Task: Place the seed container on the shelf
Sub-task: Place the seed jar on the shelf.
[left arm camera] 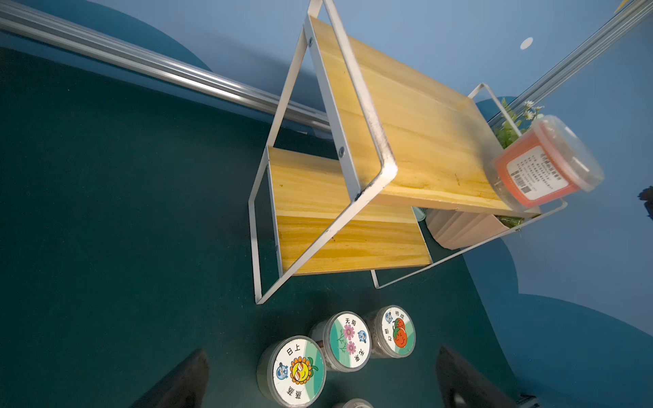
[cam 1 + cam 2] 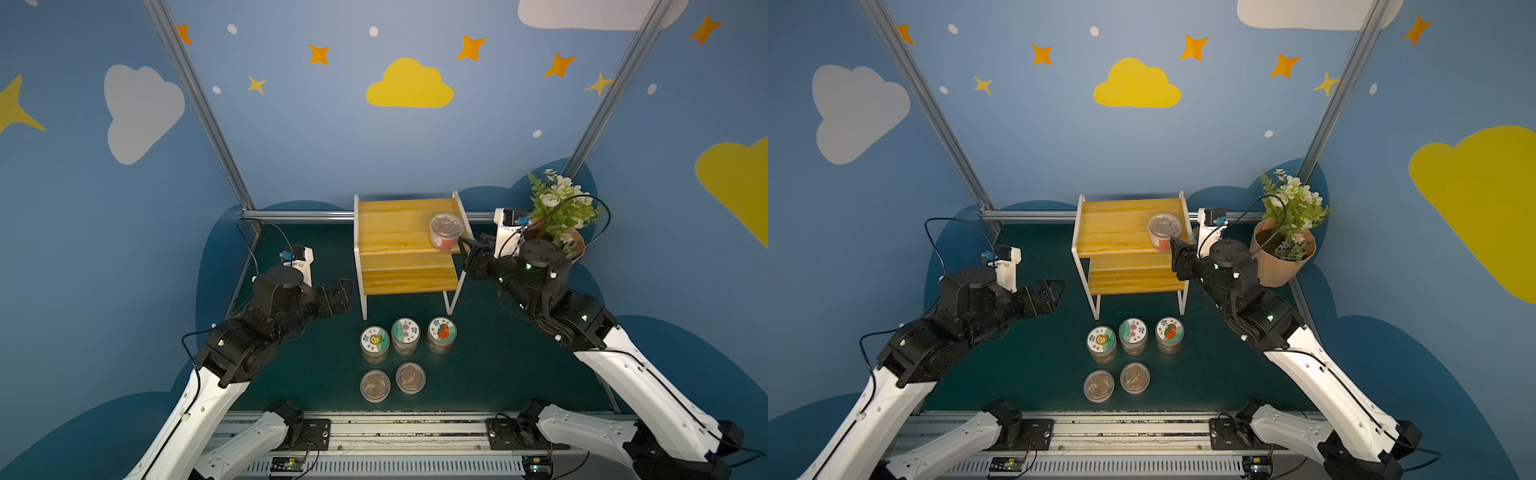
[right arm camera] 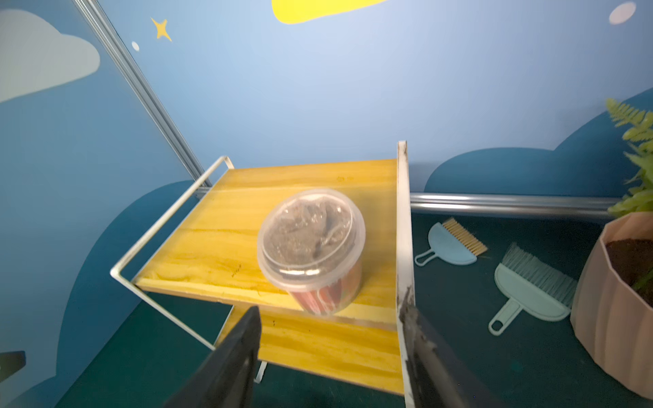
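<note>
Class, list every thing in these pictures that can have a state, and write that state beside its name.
Seed container: lid on, upright on the top tier of the shelf, near its front edge, free of the jaws.
Right gripper: jaws open, empty.
Left gripper: jaws open, empty.
Five table containers: lids on, upright.
Flower pot: upright.

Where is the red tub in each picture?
Top views: tub on the shelf, top level, right front corner.
Left wrist: tub at the top level's far end.
Right wrist: tub close up, at the top level's near edge.
Shared landmark: the yellow shelf.
</note>
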Controlling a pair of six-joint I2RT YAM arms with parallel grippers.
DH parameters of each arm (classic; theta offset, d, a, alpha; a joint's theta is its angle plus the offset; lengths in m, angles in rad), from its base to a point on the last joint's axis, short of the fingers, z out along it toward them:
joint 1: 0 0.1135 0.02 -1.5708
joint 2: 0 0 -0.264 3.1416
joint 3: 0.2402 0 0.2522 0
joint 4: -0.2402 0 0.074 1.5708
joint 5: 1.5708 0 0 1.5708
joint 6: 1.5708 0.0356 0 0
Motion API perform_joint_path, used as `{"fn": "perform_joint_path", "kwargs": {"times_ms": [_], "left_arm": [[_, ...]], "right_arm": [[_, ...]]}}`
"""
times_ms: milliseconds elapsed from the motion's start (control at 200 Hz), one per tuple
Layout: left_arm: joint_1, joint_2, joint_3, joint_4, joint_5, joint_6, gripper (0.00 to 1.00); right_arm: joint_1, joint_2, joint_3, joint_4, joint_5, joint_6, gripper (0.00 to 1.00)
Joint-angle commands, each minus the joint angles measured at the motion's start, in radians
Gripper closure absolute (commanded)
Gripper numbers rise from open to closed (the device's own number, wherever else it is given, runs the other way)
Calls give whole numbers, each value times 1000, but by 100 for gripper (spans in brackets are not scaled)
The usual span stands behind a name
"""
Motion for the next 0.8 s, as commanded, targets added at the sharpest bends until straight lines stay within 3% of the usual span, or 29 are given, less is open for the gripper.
{"fn": "perform_joint_path", "kwargs": {"times_ms": [0,390,796], "left_arm": [[5,-7,-19,-11,25,-16,0],[5,-18,-55,14,38,-30,0],[3,-50,-148,31,139,-75,0]], "right_arm": [[1,22,-23,7,-41,26,40],[-30,120,-8,71,-77,26,41],[-60,152,-33,126,-109,19,41]]}}
